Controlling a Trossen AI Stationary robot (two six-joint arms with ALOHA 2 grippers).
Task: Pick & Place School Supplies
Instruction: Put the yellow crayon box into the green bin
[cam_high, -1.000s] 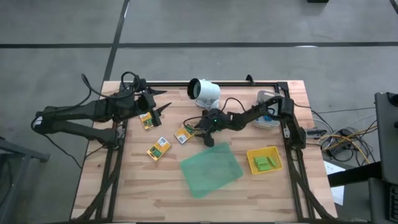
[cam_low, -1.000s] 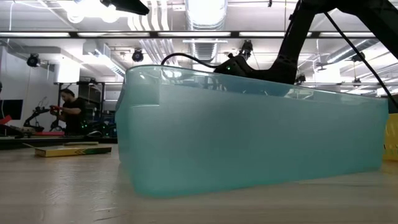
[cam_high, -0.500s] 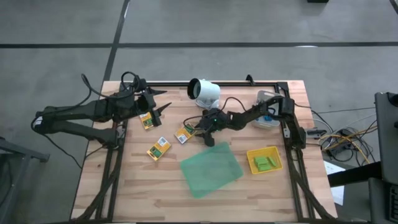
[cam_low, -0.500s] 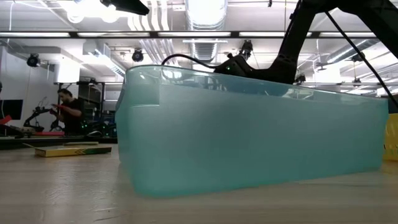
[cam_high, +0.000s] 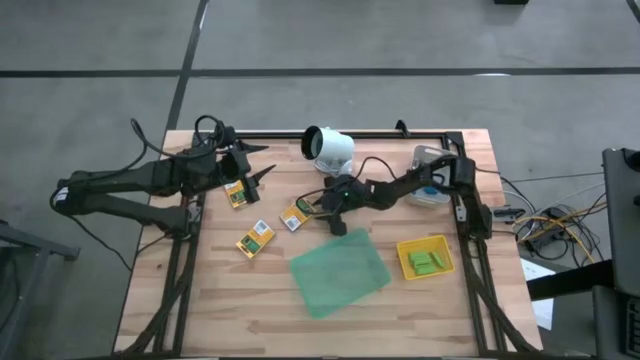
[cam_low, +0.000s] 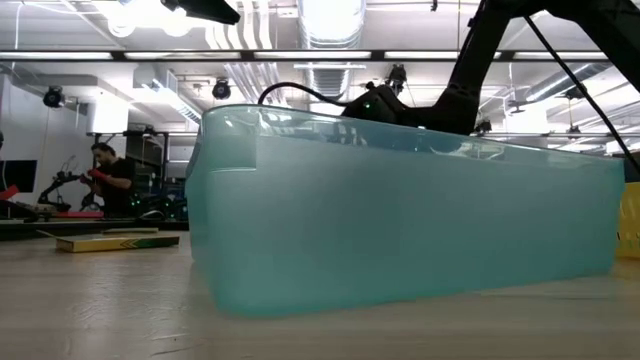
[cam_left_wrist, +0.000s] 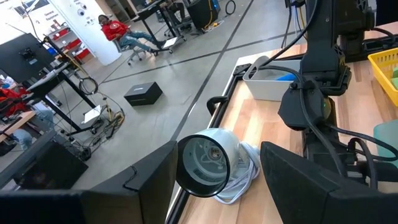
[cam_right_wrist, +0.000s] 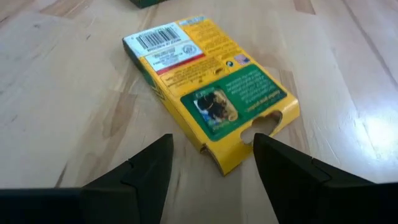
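Note:
Three yellow-and-green printed packets lie flat on the wooden table: one (cam_high: 236, 193) below my left gripper, one (cam_high: 255, 238) nearer the front, one (cam_high: 295, 215) at the centre. My right gripper (cam_high: 320, 208) is low over the central packet (cam_right_wrist: 208, 93), open. Its fingers (cam_right_wrist: 146, 165) stand on either side of the packet's near corner (cam_right_wrist: 227, 163) and do not touch it. My left gripper (cam_high: 262, 162) hangs open above the table's far left. Light-green blocks (cam_high: 425, 263) lie in the yellow tray (cam_high: 440, 245).
A translucent green tray (cam_high: 340, 272) lies at the front centre and fills the low view (cam_low: 400, 220). A white lamp lies at the far edge. A white bin (cam_left_wrist: 273, 84) with something blue in it sits at the far right, behind my right arm.
My right gripper has rolled a little about its own axis over the central packet. It has stayed in the same place and stayed open.

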